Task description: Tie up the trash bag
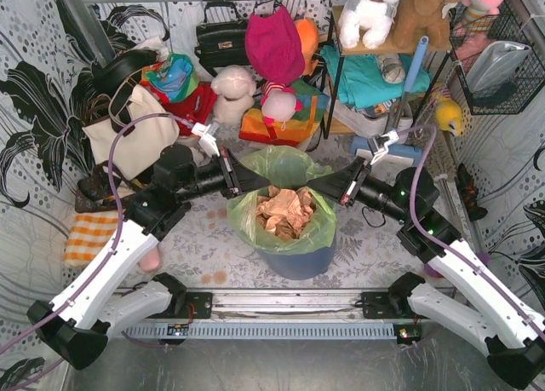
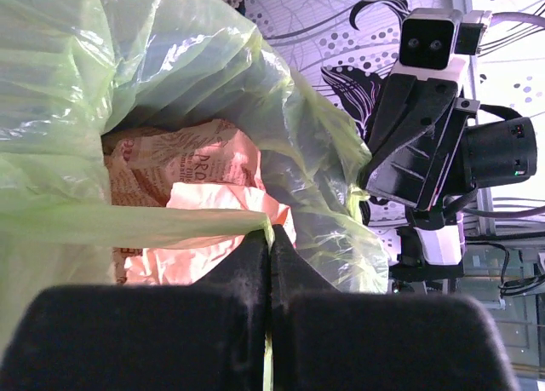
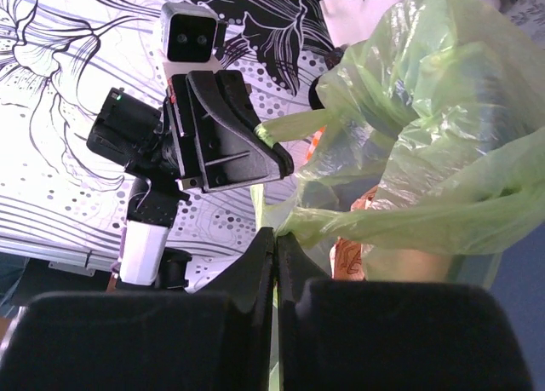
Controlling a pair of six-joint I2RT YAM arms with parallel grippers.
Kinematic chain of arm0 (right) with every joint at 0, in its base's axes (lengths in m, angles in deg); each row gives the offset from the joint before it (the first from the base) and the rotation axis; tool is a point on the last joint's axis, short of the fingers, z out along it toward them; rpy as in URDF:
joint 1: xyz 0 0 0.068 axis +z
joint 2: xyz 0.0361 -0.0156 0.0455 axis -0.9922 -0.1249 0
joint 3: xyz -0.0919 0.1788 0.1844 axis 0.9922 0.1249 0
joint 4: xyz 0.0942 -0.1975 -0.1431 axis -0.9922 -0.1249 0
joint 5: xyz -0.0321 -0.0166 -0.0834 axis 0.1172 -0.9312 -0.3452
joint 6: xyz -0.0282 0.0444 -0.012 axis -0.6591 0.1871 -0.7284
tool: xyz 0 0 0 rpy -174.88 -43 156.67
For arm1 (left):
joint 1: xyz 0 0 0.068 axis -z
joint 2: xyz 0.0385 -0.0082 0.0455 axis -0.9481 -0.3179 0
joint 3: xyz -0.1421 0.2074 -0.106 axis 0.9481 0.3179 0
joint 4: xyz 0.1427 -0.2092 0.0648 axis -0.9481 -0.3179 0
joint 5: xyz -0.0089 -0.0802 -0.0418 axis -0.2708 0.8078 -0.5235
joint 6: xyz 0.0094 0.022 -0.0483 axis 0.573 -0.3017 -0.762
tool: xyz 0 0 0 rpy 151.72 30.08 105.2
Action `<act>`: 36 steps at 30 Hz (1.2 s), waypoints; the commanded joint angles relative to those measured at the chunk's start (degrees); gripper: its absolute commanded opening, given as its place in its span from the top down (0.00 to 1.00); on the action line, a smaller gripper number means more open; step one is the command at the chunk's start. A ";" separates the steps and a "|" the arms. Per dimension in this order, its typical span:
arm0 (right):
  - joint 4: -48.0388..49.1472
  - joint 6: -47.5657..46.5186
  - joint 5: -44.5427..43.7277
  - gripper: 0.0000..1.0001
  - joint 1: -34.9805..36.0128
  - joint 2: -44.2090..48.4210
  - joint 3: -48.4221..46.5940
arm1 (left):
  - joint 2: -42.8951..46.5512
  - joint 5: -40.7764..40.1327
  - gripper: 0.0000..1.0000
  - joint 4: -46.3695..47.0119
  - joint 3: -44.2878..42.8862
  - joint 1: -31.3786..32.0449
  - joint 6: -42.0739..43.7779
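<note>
Cluttered tabletop (image 1: 204, 238), toys (image 1: 232, 93) behind | trash bag (image 1: 285, 165) lines bin (image 1: 298, 259) at centre | left tool (image 1: 254, 180) and right tool (image 1: 319, 186) each clenched on opposite rim | risk: thin film tearing or slipping if pulled hard.

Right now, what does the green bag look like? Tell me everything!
The trash bag is thin, see-through, light green plastic, wrinkly and shiny. It sits inside a round blue-grey bin, its edge draped over the rim. Its mouth is open, with crumpled tan paper inside. The left gripper pinches one side of its top and the right gripper the opposite side. It isn't tied yet.
</note>
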 commanded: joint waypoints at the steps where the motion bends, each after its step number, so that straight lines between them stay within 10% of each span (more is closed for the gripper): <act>1: -2.19 -1.56 -3.52 1.00 0.16 3.93 0.96 | 2.18 -0.70 0.98 1.29 -0.11 0.61 2.73; 36: -26.30 -3.20 -12.87 1.00 0.16 17.07 5.29 | 9.66 -5.04 0.97 -12.99 2.75 0.61 5.87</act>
